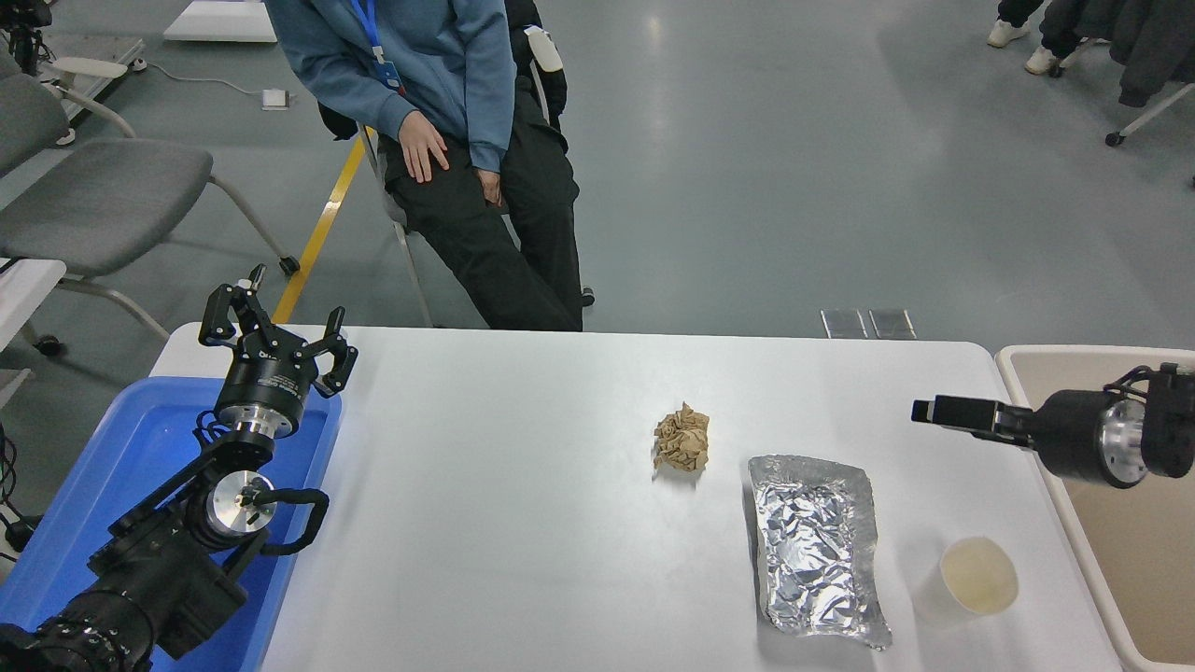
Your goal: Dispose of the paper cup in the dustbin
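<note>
White laminate fills much of the lower half of my view: the desk point(523, 523) carries three things toward its right side. My paper cup point(971, 579) stands upright near the desk's near right corner, mouth up, its yellowish inside showing, untouched and free of either gripper. Just to its left lies a crinkled foil tray point(817, 546), close beside the cup, though I cannot tell whether they touch. A crumpled brown paper ball point(681, 439) sits a little farther out, near the tray's far left corner but apart from it. The beige dustbin point(1027, 359) stands off the desk's right edge, only partly in my picture. My right gripper point(938, 411) reaches in from the right edge, lying roughly level and pointing left over the desk's right margin, well short of the cup; I see it edge-on, so I cannot tell how its jaws stand. My left gripper point(271, 331) is parked at the lower left over a blue bin point(112, 467), fingers spread apart and holding nothing. A person point(439, 112) in a blue top sits on a chair beyond the far edge.
</note>
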Motion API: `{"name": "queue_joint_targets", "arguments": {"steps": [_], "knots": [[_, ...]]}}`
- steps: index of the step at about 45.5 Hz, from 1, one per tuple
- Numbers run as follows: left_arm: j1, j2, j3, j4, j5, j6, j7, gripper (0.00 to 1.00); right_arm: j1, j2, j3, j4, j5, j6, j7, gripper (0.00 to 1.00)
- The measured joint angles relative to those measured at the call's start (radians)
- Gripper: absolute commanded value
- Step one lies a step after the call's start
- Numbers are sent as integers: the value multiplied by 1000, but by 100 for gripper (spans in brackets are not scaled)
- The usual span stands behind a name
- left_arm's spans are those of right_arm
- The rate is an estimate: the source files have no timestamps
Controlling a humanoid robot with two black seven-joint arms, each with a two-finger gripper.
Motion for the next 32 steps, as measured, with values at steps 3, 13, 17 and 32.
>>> {"name": "queue_joint_targets", "arguments": {"steps": [3, 13, 17, 32], "knots": [[0, 0, 0, 0, 0, 0, 0, 100, -2, -18, -17, 18, -33, 1, 1, 99], [0, 0, 0, 0, 0, 0, 0, 100, -27, -61, -64, 53, -116, -26, 4, 99], [0, 0, 0, 0, 0, 0, 0, 100, -46, -69, -75, 56, -146, -46, 5, 98], [0, 0, 0, 0, 0, 0, 0, 100, -133, -51, -85, -6, -256, -84, 30, 98]]}}
